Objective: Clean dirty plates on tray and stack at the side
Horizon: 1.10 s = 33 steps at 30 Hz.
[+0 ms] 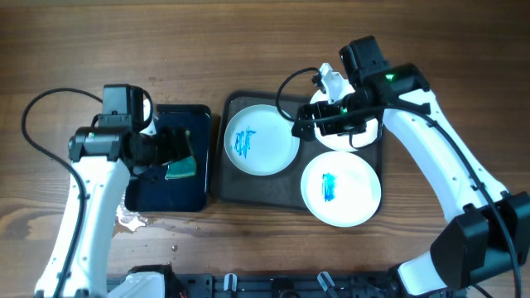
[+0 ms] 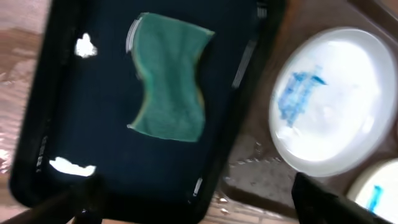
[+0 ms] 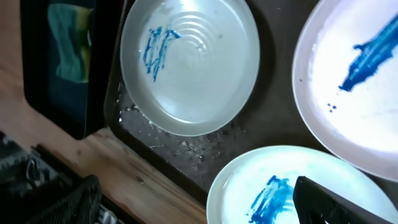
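left gripper (image 1: 170, 159): released; its dark fingers (image 2: 317, 199) stand wide apart with nothing between them, and it hangs over the black tray.
sponge: a green rectangular sponge (image 1: 180, 170) with wavy edges lies flat just under the left gripper; no finger touches it.
black tray: the small glossy black rectangular tray (image 1: 166, 197) holds the sponge and sits just left of the large tray.
right gripper (image 1: 308, 122): released too; its fingers (image 3: 329, 199) are spread, holding nothing, above the far right part of the large tray.
far plate: a small round white plate (image 1: 358, 141) lies mostly hidden under the right gripper, a blue streak on it.
left plate: a small round white plate (image 1: 262, 139) with a blue scribble left of its centre lies in the tray's left half.
near plate: a small round white plate (image 1: 340, 188) with a blue smear sits in the tray's near right corner, close to the far plate; i cannot tell whether their rims touch.
large tray: the dark grey-brown rectangular tray (image 1: 248, 192) with rounded corners holds all three plates; droplets speckle its floor.
table: brown wooden tabletop (image 1: 265, 41) under both trays.
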Available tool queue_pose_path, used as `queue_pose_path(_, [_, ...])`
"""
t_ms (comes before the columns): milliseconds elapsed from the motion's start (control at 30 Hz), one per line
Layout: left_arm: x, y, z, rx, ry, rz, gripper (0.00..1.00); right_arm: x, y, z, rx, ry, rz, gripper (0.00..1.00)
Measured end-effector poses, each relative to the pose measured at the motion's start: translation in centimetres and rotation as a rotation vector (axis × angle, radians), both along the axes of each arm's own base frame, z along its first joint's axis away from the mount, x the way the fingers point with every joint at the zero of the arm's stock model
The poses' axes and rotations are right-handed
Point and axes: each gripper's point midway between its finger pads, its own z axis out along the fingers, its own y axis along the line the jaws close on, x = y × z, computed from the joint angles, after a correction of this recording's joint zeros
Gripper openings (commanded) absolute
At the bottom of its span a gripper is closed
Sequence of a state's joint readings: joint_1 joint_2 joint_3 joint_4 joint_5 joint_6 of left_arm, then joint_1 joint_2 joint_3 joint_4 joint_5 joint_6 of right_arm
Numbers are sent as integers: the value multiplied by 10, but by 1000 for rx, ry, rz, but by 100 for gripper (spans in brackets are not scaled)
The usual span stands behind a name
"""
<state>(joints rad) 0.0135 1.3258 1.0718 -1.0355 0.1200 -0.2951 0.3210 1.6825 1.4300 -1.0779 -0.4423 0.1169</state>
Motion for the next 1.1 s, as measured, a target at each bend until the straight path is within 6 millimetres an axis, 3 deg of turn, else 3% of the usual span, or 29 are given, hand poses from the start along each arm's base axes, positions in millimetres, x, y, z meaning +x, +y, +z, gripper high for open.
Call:
queue_pose_path(167, [10, 14, -45, 28, 140, 43, 68, 1, -2, -1, -3, 40, -86, 100])
queue_pose_path(300, [22, 17, -70, 36, 170, 50, 69, -2, -4, -2, -12, 63, -101, 100])
queue_pose_path(400, [29, 17, -68, 36, 146, 53, 61, -2, -4, -2, -14, 65, -106, 100])
queue_pose_path(567, [38, 11, -68, 0, 120, 55, 61, -5, 0, -2, -15, 65, -94, 100])
queue_pose_path(700, [39, 5, -83, -38, 160, 48, 59, -10, 10, -2, -15, 62, -61, 100])
queue_pose_path(867, [35, 3, -100, -47, 218, 49, 50, -15, 12, -11, -21, 76, -53, 100])
queue_pose_path(1000, [37, 8, -101, -19, 210, 53, 44, -17, 12, -15, -24, 83, -54, 100])
queue_pose_path(1100, [39, 10, -102, -7, 204, 55, 48, -19, 11, -18, -27, 97, -63, 100])
